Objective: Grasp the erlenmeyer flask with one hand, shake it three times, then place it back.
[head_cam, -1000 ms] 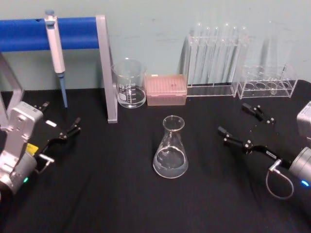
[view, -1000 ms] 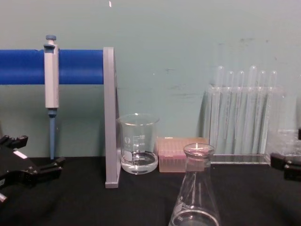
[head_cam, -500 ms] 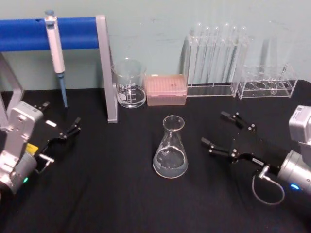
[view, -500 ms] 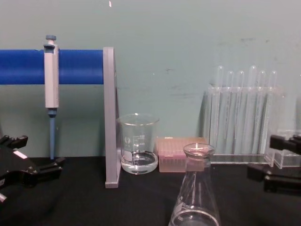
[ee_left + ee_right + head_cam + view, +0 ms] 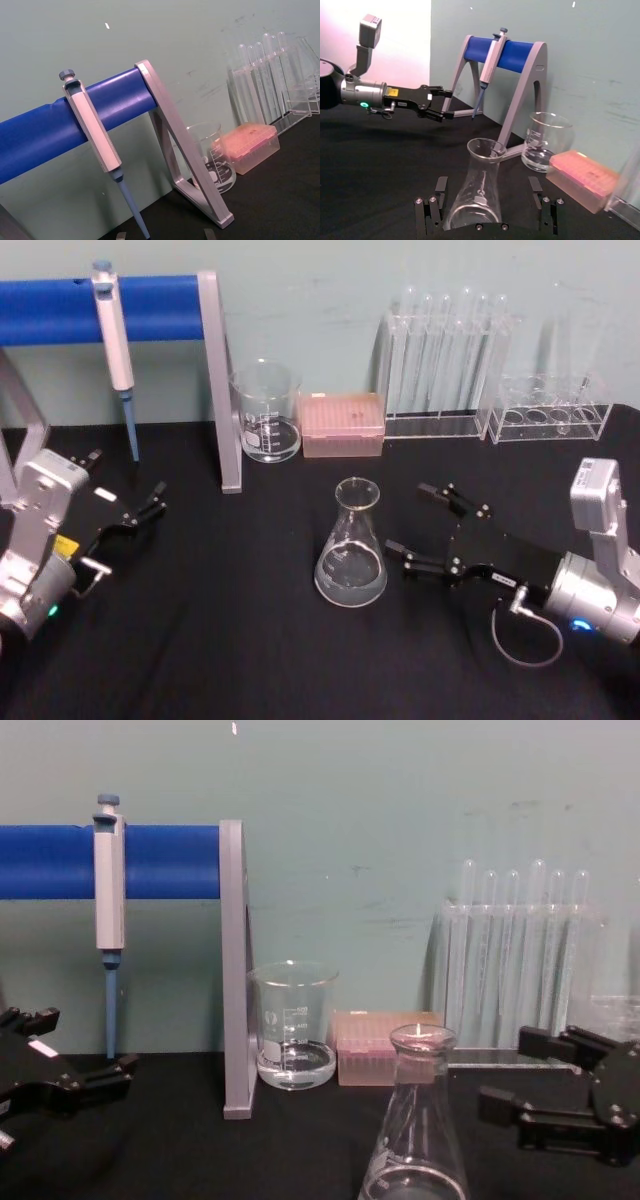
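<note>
Flask point(image 5: 351, 550) stands upright on the table point(image 5: 230, 640), in front of the beaker point(image 5: 268, 425). My right gripper point(image 5: 408, 520) sits just beside it, jaws spread, empty. Risk: if I close on the sloped wall, the glass slips and spills. Left gripper point(image 5: 125, 482) parked left, jaws apart.

The erlenmeyer flask point(image 5: 351, 558) stands mid-way across the table point(image 5: 220, 640), with the right gripper point(image 5: 408, 517) just to its right. Behind it sit a beaker point(image 5: 267, 425) and a tip box point(image 5: 342, 425), with a test tube rack point(image 5: 437, 375) farther right.

Clear smooth glass conical flask point(image 5: 351, 550), glossy; desk point(image 5: 250, 640) covered in matt black cloth; right matt black pincer point(image 5: 432, 527).
</note>
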You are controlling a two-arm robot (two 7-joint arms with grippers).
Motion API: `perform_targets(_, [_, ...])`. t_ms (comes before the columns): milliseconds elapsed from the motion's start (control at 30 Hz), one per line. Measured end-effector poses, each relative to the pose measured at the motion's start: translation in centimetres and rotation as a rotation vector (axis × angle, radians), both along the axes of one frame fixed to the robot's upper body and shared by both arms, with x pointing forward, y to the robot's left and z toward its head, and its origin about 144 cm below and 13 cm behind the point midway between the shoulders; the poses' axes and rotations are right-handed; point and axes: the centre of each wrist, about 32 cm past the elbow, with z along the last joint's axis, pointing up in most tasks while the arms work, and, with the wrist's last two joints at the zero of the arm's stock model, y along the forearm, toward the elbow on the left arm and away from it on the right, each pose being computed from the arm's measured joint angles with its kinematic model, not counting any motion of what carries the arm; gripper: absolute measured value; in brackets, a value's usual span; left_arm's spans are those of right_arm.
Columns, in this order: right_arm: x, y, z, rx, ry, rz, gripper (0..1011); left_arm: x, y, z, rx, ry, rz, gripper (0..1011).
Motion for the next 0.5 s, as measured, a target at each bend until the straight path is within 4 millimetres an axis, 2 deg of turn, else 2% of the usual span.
perform_targets(500, [1.9, 1.1, -0.7, 0.031, 0.045, 0.058, 1000, 0.0, 0.0, 0.0, 0.000, 0.000, 0.000, 1001])
